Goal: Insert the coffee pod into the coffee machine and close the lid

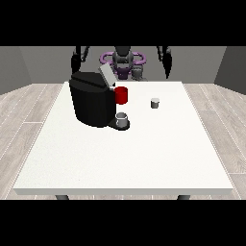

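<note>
White counter (144,158) carries a black coffee machine (91,103) at its left-centre, grey lid (106,75) tilted up and open. A red part (121,95) shows on the machine's right side, a grey cup (122,118) sits on its base below. The small grey coffee pod (154,103) stands alone on the counter, well apart to the machine's right. Both hands, one at the view's left (76,61) and one at the view's right (166,60), hang raised behind the counter, touching nothing; finger state cannot be told.

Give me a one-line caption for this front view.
Robot behind a white table with a black coffee machine, lid up, and a small coffee pod apart.
</note>
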### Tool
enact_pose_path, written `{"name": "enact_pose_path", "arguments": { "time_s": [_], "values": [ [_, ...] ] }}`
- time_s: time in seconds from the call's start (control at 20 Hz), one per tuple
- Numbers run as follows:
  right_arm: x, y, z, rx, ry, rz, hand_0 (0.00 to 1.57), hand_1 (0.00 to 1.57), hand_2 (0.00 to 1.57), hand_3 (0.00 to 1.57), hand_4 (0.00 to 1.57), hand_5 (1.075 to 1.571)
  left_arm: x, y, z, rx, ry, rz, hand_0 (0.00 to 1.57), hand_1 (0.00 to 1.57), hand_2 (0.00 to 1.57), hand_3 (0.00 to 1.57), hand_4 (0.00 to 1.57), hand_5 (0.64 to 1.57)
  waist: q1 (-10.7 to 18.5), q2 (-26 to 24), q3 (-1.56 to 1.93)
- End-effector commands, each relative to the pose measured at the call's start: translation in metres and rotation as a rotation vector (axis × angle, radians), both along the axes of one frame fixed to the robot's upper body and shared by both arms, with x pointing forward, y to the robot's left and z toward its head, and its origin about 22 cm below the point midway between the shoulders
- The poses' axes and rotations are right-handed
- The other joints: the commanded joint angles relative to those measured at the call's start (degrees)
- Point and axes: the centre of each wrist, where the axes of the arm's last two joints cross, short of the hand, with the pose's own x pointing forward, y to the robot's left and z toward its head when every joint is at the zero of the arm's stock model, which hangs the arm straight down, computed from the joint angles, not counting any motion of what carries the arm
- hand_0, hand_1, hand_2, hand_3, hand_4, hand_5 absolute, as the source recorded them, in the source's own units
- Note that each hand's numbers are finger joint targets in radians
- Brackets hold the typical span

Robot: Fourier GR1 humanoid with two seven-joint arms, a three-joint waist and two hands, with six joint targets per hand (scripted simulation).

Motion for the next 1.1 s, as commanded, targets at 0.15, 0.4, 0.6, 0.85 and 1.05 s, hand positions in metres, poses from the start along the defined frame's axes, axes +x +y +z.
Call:
{"name": "enact_pose_path", "arguments": {
  "time_s": [0.15, 0.4, 0.6, 0.85, 1.05],
  "values": [
    [-0.027, 0.008, -0.033, 0.011, 0.052, 0.001, 0.0, 0.0, 0.0, 0.0, 0.13, 1.571, -0.014, -0.011, -0.008, -0.055, -0.111, -0.08, 0.0, 0.0, 0.0, 0.0, 0.24, 1.571, 1.7, -3.1, -0.77],
    [-0.004, -0.002, -0.012, 0.069, -0.103, -0.173, 0.0, 0.0, 0.0, 0.0, 0.09, 1.571, -0.006, -0.002, 0.002, 0.043, -0.184, -0.146, 0.0, 0.0, 0.0, 0.0, 0.31, 1.571, 1.0, -2.2, -0.76],
    [-0.006, 0.023, -0.006, 0.107, -0.133, -0.107, 0.0, 0.0, 0.0, 0.0, 0.22, 1.571, 0.015, 0.029, 0.009, 0.174, -0.167, -0.1, 0.0, 0.0, 0.0, 0.0, 0.0, 1.571, -2.1, -0.2, -0.78],
    [-0.013, 0.017, -0.011, 0.084, -0.137, -0.09, 0.0, 0.0, 0.0, 0.0, 0.18, 1.571, 0.039, 0.064, 0.033, 0.171, -0.068, -0.103, 0.0, 0.0, 0.0, 0.0, 0.0, 1.571, -3.8, 1.2, -0.77],
    [0.017, 0.037, 0.019, 0.114, -0.231, -0.075, 0.0, 0.0, 0.0, 0.0, 0.19, 1.571, 0.069, 0.049, 0.029, 0.199, -0.06, -0.107, 0.0, 0.0, 0.0, 0.0, 0.0, 1.571, -4.9, 5.6, -0.78]
  ]
}}
